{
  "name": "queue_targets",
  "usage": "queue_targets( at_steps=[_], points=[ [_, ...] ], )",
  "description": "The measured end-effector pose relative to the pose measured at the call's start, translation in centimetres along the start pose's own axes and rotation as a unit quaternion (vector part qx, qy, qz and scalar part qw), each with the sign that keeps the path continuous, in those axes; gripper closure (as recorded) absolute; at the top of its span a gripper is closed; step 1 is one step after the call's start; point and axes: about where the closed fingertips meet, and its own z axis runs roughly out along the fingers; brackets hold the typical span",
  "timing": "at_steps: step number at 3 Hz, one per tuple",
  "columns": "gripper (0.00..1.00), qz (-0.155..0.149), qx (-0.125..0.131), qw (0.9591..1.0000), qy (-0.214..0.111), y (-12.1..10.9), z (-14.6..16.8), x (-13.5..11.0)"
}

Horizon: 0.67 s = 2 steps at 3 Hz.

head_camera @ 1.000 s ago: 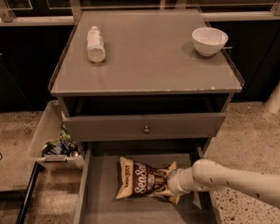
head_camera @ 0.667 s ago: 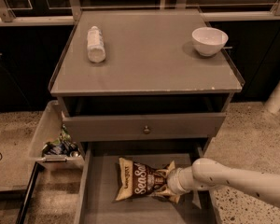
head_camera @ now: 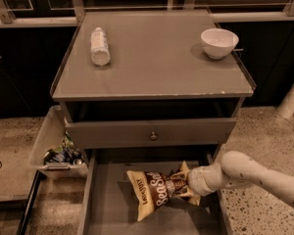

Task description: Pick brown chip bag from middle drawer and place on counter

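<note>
The brown chip bag [head_camera: 159, 192] with white "Sea Salt" script is in the open middle drawer [head_camera: 108, 199] at the bottom of the camera view. It is tilted, its right end raised and its left end hanging toward the drawer floor. My gripper [head_camera: 188, 185], at the end of the white arm reaching in from the right, is shut on the bag's crumpled right end. The counter [head_camera: 152, 58] is the grey cabinet top above.
A white bottle [head_camera: 99, 46] lies on the counter's left and a white bowl [head_camera: 219, 42] stands at its right. A shut drawer front with a round knob [head_camera: 153, 136] overhangs the open drawer. A bin of packets [head_camera: 49, 146] sits left of the cabinet.
The bag's right end has risen with my gripper, and the bag now hangs tilted with its left end lower. The arm has moved slightly up and to the right.
</note>
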Motion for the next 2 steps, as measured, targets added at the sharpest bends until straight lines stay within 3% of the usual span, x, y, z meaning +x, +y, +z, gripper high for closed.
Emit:
queue_targets(
  at_steps=[2],
  points=[
    [1.0,-0.042,-0.001,0.9978,-0.05,1.8,-10.4,-3.6]
  ],
)
